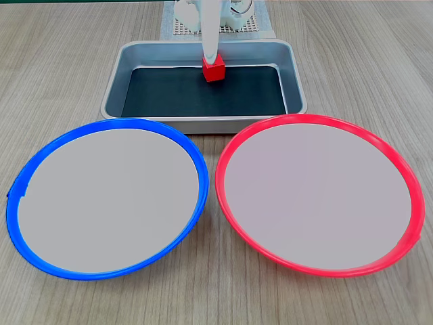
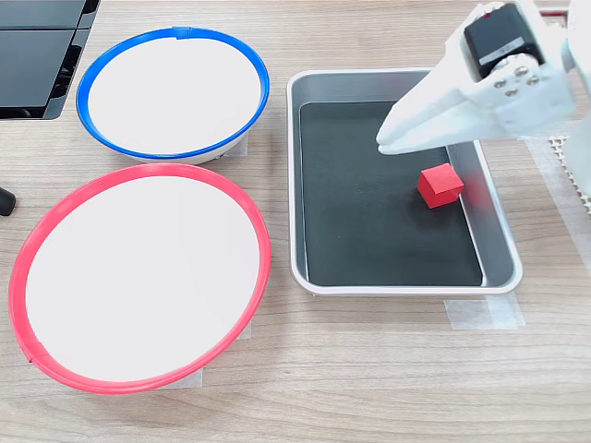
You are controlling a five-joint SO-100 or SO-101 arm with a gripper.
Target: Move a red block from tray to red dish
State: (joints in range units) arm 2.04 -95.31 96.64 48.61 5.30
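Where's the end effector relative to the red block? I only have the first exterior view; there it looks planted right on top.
Observer: In the second exterior view the end effector tip is off the red block; the block lies alone on the tray bottom, toward the second exterior view's right of the tip.
Operator: Jaws open?
Observer: They appear shut, meeting at the tip, with nothing between them.
Operator: Anything outside my frame?
Observer: Dark flat panels sit at the second exterior view's top left, beside the blue dish.
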